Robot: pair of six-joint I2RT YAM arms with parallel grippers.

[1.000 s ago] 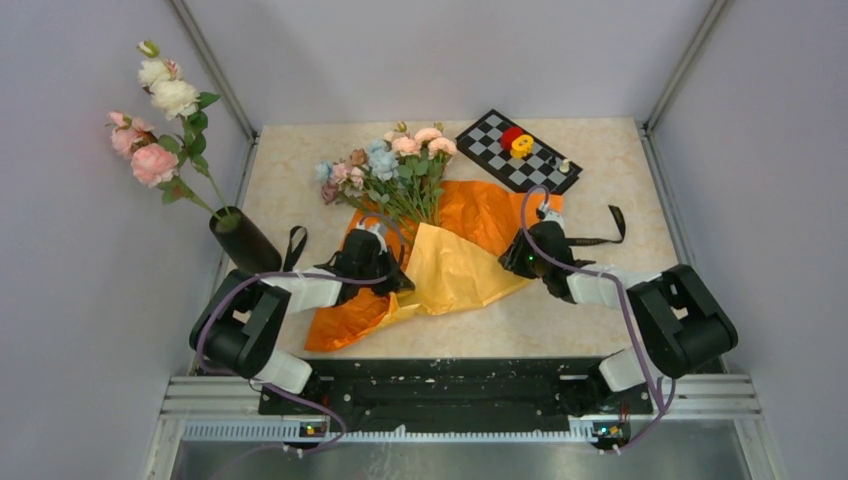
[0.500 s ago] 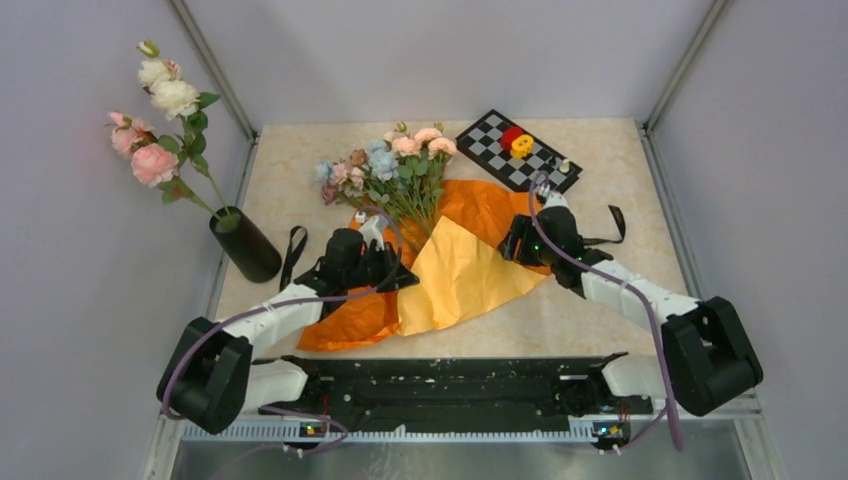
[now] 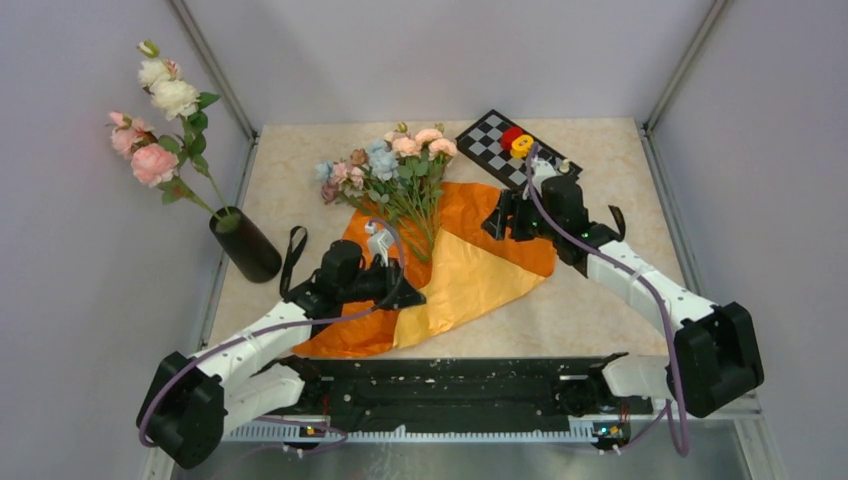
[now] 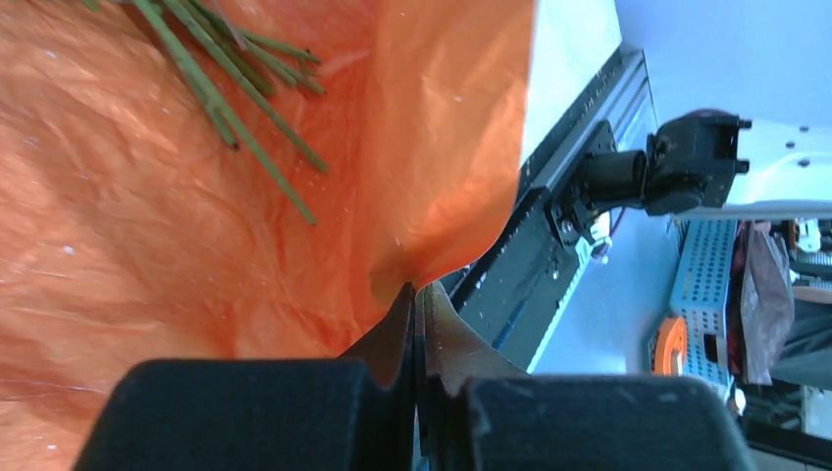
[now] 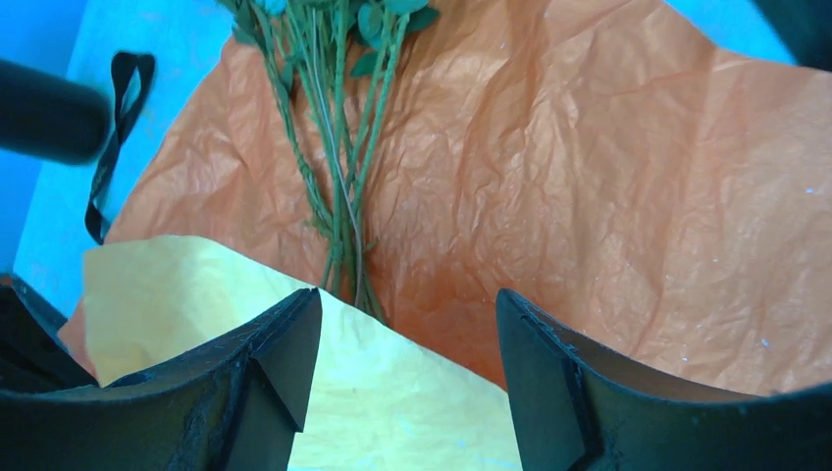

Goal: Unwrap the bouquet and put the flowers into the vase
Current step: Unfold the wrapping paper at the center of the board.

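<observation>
The bouquet lies unwrapped. Its flowers [image 3: 388,163] rest with their green stems [image 5: 338,177] on the spread orange paper [image 3: 480,215], which has a yellow flap [image 3: 455,285] folded over its near part. My left gripper [image 3: 405,296] is shut, pinching the paper's near edge [image 4: 432,196] at its fingertips. My right gripper [image 5: 407,324] hovers open over the paper's right side, with nothing between its fingers. The black vase [image 3: 247,245] stands at the left table edge and holds large pink and white roses [image 3: 155,110].
A small chessboard [image 3: 518,150] with red and yellow pieces lies at the back right, just behind my right gripper. One black ribbon [image 3: 293,250] lies beside the vase, another [image 3: 615,222] by my right arm. Walls close in the table on three sides.
My right gripper has opened, let go of the paper and moved back towards the chessboard. My left gripper has drawn the paper's edge nearer, and the yellow flap has been lifted up.
</observation>
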